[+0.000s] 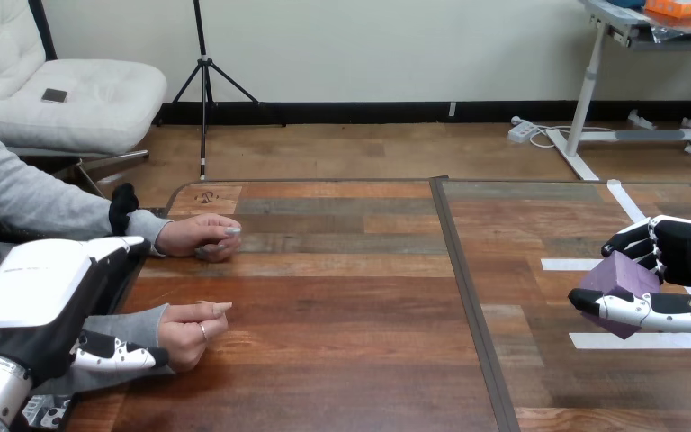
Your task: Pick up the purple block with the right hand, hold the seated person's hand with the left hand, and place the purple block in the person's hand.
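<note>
The right hand (684, 256) is clasping the block (625, 274) in curled fingers over the desk's (342, 360) right side. The person's nearer hand (189, 333) is lying fisted far leftward, beside the left hand (45, 297), which is open and empty.

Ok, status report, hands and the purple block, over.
Right hand shut on purple block. Left hand beside person's nearer hand, open and empty. That hand curled, not open to receive.
</note>
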Controlling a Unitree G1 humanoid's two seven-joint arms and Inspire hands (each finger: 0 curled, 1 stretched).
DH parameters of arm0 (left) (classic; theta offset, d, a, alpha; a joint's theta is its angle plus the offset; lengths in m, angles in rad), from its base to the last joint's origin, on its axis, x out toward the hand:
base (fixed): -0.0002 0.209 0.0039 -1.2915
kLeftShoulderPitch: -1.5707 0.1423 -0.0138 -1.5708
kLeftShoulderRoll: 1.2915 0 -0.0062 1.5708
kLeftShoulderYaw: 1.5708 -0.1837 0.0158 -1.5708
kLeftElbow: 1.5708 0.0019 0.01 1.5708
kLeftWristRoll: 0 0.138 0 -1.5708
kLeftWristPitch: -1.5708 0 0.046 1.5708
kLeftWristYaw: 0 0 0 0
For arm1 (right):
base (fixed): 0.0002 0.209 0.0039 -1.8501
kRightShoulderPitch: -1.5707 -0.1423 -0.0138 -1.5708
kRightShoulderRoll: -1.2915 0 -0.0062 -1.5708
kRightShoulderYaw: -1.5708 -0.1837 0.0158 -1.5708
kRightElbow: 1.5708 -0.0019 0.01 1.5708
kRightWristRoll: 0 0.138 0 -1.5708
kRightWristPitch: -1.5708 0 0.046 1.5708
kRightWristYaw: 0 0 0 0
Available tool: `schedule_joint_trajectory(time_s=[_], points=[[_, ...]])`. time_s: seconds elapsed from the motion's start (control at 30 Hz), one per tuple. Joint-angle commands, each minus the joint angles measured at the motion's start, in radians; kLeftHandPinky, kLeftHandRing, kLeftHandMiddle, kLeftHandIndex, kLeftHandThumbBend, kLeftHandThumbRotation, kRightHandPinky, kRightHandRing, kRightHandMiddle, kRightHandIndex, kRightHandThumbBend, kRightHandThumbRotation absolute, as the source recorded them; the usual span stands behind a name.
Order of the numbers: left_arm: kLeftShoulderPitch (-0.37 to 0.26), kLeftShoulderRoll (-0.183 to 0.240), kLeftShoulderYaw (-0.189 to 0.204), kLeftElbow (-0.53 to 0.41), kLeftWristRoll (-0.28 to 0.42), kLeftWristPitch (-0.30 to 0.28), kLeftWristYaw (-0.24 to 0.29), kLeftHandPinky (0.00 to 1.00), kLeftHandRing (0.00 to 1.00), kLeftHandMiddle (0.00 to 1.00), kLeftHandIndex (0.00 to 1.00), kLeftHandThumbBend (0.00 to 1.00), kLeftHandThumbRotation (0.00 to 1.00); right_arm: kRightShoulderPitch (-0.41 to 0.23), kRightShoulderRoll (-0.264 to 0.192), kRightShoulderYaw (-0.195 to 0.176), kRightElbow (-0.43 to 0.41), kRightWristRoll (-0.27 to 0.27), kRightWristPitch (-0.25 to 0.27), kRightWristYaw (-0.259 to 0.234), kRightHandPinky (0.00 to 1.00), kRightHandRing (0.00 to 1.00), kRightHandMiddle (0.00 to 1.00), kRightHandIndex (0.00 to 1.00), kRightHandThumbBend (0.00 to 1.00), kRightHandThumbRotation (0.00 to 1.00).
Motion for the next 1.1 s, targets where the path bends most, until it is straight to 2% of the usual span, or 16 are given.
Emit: schedule_joint_trajectory(time_s=[0.0, 0.33, 0.53, 0.87, 1.07], points=[[-0.084, 0.062, -0.028, 0.016, -0.002, -0.014, 0.001, 0.75, 0.80, 0.82, 0.80, 1.00, 0.37, -0.075, 0.013, -0.034, -0.033, 0.022, -0.016, -0.001, 0.17, 0.21, 0.39, 0.41, 0.90, 0.00], [-0.099, 0.101, -0.064, 0.013, -0.012, 0.002, -0.063, 0.73, 0.78, 0.79, 0.78, 1.00, 0.44, -0.077, 0.015, -0.039, -0.027, 0.029, -0.011, 0.010, 0.20, 0.24, 0.39, 0.41, 0.90, 0.00], [-0.109, 0.109, -0.079, 0.020, -0.010, 0.012, -0.077, 0.72, 0.77, 0.78, 0.77, 1.00, 0.42, -0.075, 0.019, -0.041, -0.037, 0.022, 0.000, -0.001, 0.24, 0.28, 0.39, 0.41, 0.90, 0.00], [-0.130, 0.118, -0.104, 0.027, -0.004, 0.044, -0.118, 0.72, 0.77, 0.79, 0.77, 1.00, 0.35, -0.071, 0.019, -0.042, -0.058, -0.009, 0.022, -0.024, 0.17, 0.20, 0.38, 0.41, 0.92, 0.00], [-0.143, 0.121, -0.117, 0.039, -0.009, 0.047, -0.132, 0.72, 0.77, 0.79, 0.78, 1.00, 0.32, -0.070, 0.019, -0.045, -0.061, -0.001, 0.020, -0.016, 0.18, 0.22, 0.39, 0.41, 0.91, 0.00]])
